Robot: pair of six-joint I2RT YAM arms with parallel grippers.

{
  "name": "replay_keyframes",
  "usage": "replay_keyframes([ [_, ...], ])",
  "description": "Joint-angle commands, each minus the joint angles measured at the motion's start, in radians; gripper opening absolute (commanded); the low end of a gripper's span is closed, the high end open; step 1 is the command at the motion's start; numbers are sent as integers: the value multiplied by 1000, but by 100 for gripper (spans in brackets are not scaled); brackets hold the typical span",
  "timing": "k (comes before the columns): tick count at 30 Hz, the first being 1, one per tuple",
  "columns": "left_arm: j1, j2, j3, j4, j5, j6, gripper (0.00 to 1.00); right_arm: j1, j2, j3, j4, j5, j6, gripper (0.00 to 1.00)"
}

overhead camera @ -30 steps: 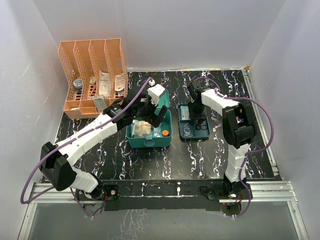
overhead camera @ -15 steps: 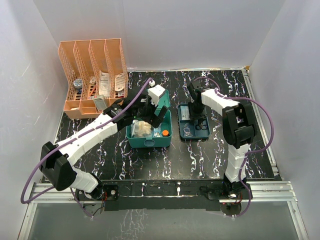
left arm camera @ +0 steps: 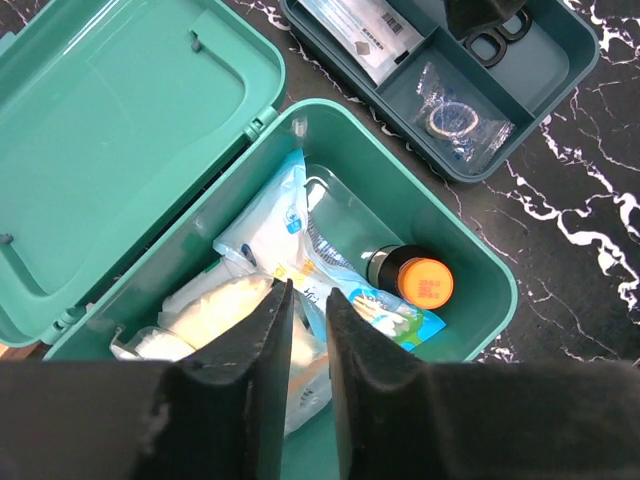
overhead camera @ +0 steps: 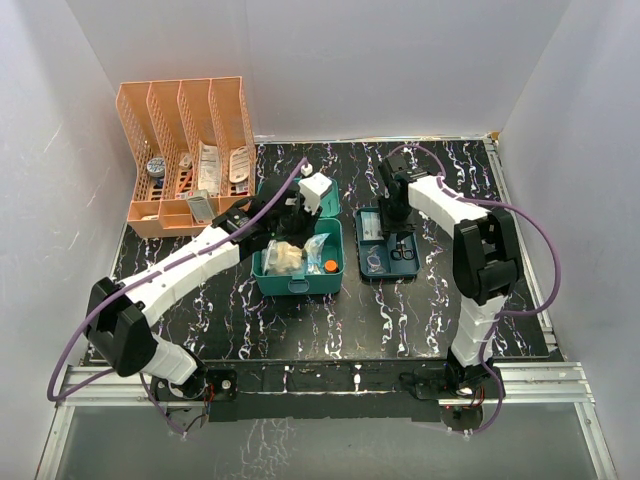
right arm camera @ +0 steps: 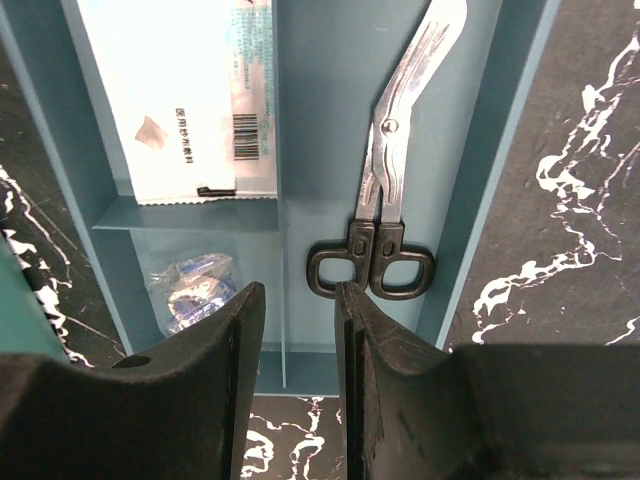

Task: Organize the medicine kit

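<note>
Medicine kit [overhead camera: 297, 285]. Sits at middle of counter [overhead camera: 300, 330], lid [left arm camera: 120, 150] thrown back; holds soft packets [left arm camera: 280, 225] and orange-capped bottle [left arm camera: 422, 281]. Insert tray [overhead camera: 385, 276] out, just beside on the right. Left pincer [left arm camera: 307, 292]: wide a second ago, now drawn nearly together over the packets; suggests a pickup begun, pinch unconfirmed. Right pincer [right arm camera: 298, 288]: partly apart, empty, above scissors [right arm camera: 390, 190]. Jaw gaps legible from wrist views only, not from overhead.

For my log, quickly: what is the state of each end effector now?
Left end effector: almost closed, nothing clearly held.
Right end effector: partly open, empty.
</note>
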Motion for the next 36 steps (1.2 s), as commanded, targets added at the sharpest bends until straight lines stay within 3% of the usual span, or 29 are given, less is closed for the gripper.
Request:
replay_keyframes([
  [1, 6, 17, 34, -2, 0, -5, 28, -1, -81, 29, 20, 12, -4, 33],
  [2, 6, 19, 40, -3, 2, -6, 36, -1, -82, 26, 20, 12, -4, 33],
  [5, 6, 23, 48, -10, 3, -5, 77, -1, -80, 16, 20, 12, -4, 33],
  [7, 6, 25, 52, -13, 4, -6, 86, -1, -75, 7, 20, 12, -4, 33],
  [23, 6, 14, 51, -21, 3, -6, 91, -2, -59, 52, 20, 12, -4, 33],
  [28, 6, 12, 49, -18, 2, -5, 98, -1, -122, 24, 20, 12, -4, 33],
  [36, 6, 12, 46, -12, 6, -7, 99, -1, -160, 37, 20, 12, -4, 33],
])
